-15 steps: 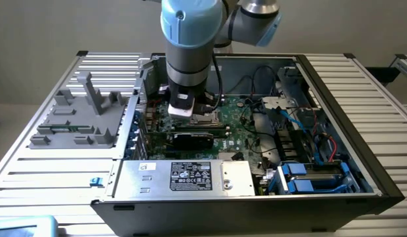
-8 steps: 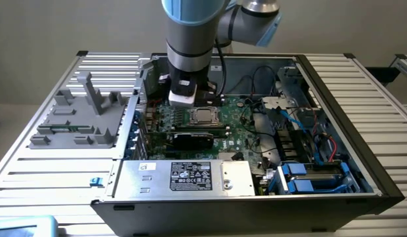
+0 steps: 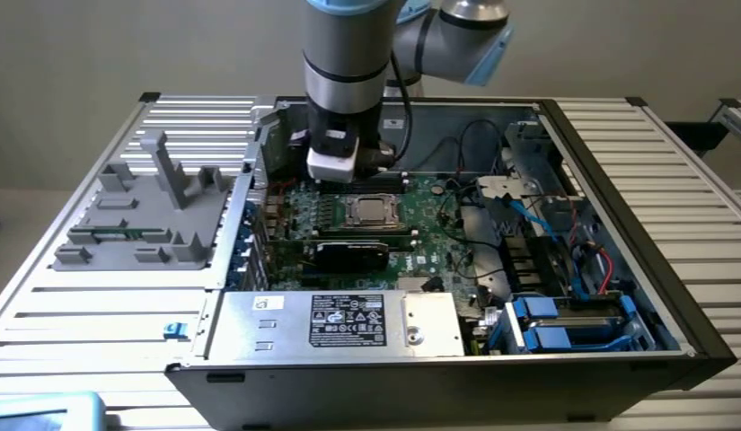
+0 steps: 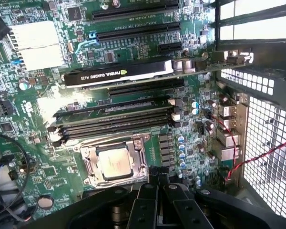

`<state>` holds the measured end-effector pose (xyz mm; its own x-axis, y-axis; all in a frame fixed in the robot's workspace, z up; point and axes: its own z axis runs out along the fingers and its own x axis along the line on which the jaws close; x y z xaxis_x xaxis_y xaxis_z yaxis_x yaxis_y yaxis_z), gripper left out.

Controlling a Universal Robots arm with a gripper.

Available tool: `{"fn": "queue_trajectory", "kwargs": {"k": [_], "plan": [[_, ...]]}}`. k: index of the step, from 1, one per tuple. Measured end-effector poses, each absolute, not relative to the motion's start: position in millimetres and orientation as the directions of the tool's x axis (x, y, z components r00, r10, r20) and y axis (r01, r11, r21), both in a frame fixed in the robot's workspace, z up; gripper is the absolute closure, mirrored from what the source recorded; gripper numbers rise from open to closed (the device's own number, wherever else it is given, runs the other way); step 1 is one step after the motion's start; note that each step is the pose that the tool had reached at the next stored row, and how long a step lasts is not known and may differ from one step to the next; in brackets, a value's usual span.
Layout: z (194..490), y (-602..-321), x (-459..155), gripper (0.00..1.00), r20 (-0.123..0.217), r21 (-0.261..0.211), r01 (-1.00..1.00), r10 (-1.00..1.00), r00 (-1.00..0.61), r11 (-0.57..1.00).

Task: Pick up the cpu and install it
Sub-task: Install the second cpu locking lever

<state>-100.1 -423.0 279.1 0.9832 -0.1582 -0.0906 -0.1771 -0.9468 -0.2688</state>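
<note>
Open computer case (image 3: 657,269): one cpu (image 4: 115,162) in its socket beneath one claw (image 4: 155,191).

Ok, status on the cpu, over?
Gripper above the board, just off the socket. Cpu seated in socket, flat. Graphics card beyond the RAM slots, clear of it.

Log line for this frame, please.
cpu: seated in socket | hand: above motherboard, beside cpu, holding nothing visible | graphics card: in slot

High exterior; close wrist over motherboard (image 4: 133,43)
</note>
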Motion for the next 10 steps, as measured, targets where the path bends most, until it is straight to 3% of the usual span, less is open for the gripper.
{"fn": "queue_trajectory", "kwargs": {"k": [10], "plan": [[279.0, -401.7, -100.1, 0.89, 0.011, -0.169, -0.159, -0.163, 0.987, -0.973]]}}
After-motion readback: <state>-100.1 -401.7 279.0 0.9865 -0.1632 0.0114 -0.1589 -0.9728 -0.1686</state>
